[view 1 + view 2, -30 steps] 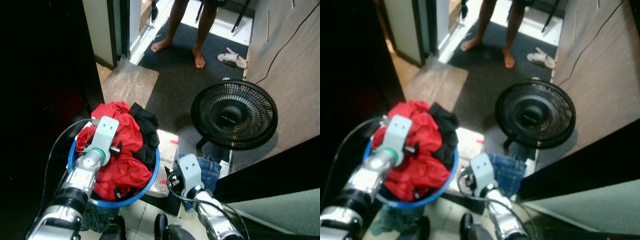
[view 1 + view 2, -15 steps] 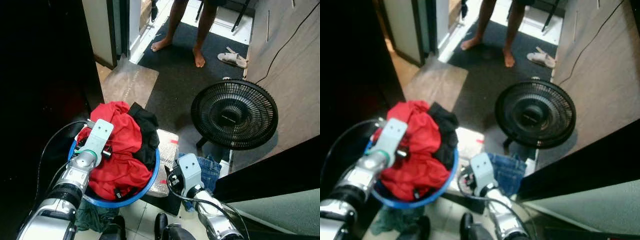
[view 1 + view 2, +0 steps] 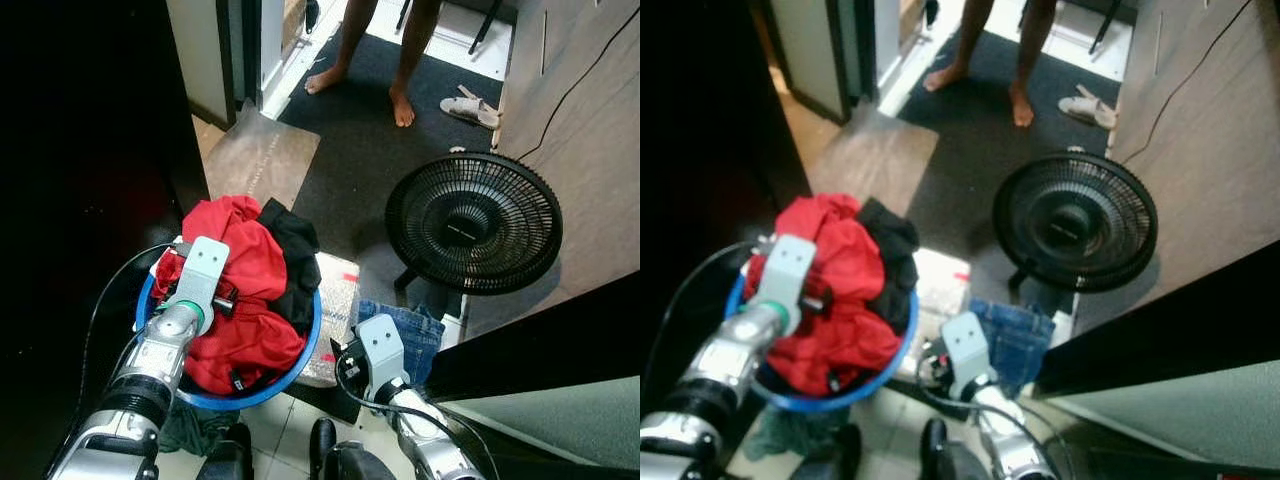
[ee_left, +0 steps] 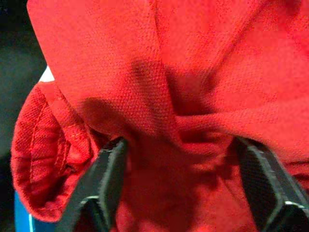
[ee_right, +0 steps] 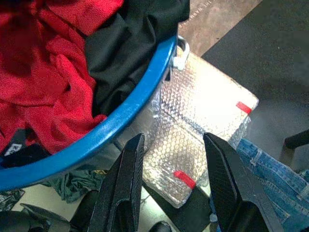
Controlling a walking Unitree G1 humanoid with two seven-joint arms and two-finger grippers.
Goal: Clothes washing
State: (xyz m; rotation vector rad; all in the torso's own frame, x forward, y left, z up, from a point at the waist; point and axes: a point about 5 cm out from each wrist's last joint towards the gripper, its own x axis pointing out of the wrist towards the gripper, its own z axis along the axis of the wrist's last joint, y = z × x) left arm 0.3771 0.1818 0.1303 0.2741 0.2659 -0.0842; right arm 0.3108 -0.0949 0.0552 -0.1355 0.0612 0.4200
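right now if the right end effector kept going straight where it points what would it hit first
Most likely the bubble-wrapped package beside the blue basket: it lies straight ahead between the open fingers of the right end effector, though depth is unclear.

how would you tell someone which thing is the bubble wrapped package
Start at the big black floor fan by the wall and look toward the blue basket heaped with red clothes. The bubble wrapped package sits on the floor between them, tight against the basket's rim, with folded jeans on its other side. It alone is shiny, silvery and marked with small red tape strips.
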